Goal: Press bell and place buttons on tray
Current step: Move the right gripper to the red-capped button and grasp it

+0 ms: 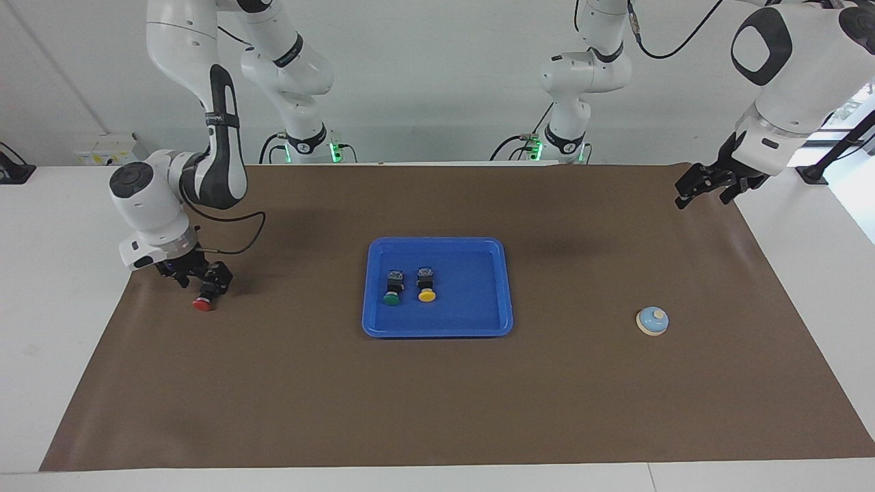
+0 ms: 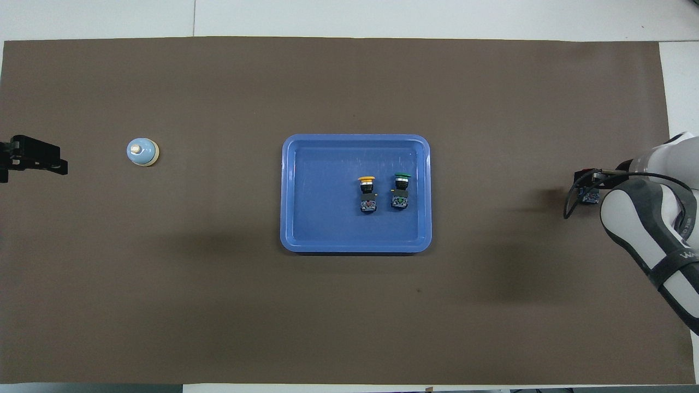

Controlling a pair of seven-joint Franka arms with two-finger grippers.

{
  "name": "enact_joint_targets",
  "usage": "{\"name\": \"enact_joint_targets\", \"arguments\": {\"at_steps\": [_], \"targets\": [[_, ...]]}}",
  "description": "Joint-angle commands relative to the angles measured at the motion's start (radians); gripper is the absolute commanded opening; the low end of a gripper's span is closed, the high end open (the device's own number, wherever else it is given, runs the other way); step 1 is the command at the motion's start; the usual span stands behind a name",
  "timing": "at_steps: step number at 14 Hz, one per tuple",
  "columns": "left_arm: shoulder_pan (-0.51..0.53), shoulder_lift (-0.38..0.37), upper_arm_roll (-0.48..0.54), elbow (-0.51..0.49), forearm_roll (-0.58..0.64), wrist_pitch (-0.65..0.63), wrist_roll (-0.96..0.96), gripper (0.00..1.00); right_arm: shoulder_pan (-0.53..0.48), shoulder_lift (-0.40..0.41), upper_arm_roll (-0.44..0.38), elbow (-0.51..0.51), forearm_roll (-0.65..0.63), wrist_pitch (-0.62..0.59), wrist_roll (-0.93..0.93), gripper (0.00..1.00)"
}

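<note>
Because the red button [image 1: 203, 303] lies on its side on the brown mat at the right arm's end of the counter, with the right claw [image 1: 207, 286] down over its black body and the jaws spread about as wide as they go, you should watch the closing: a pinch that lands off-centre on the small body could squirt the button sideways or roll it on its round cap, and a shallow hold could let it drop on the way to the tray [image 1: 507, 287]. Whether the fingers already touch the body I cannot tell. A careless set-down could also knock the green button [image 1: 392, 288] and the yellow button [image 1: 426, 285], which already lie side by side in the tray. The bell [image 1: 652, 320] sits alone toward the left arm's end, well apart from everything, and the left claw [image 1: 707, 184] waits spread over the mat's edge. From the facing view you get the red cap and the claw's height over it; from overhead the right arm hides most of that button, but the spacing inside the tray reads far more plainly.
</note>
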Motion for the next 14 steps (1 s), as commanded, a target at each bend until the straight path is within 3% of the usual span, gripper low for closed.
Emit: {"name": "enact_joint_targets", "arguments": {"at_steps": [1,2,4,5,10,14], "targets": [[-0.006,-0.024,0.005,-0.025,0.009,0.002,-0.006,1.00,-0.022,-0.014,0.016,-0.040,-0.011,0.033,-0.013,0.80],[-0.006,-0.024,0.005,-0.025,0.008,0.002,-0.006,1.00,-0.022,-0.014,0.015,-0.040,-0.011,0.033,-0.015,0.62],[-0.006,-0.024,0.005,-0.025,0.008,0.002,-0.006,1.00,-0.022,-0.015,0.016,-0.040,-0.011,0.029,-0.015,0.14],[-0.006,-0.024,0.005,-0.025,0.009,0.002,-0.006,1.00,-0.021,-0.015,0.016,-0.038,-0.013,0.023,-0.015,0.00],[-0.006,-0.025,0.005,-0.025,0.009,0.002,-0.006,1.00,-0.001,-0.024,0.028,0.001,-0.011,-0.039,-0.006,0.00],[-0.006,-0.024,0.005,-0.025,0.007,0.002,-0.006,1.00,0.160,-0.017,0.038,0.173,0.005,-0.245,0.127,0.00]]}}
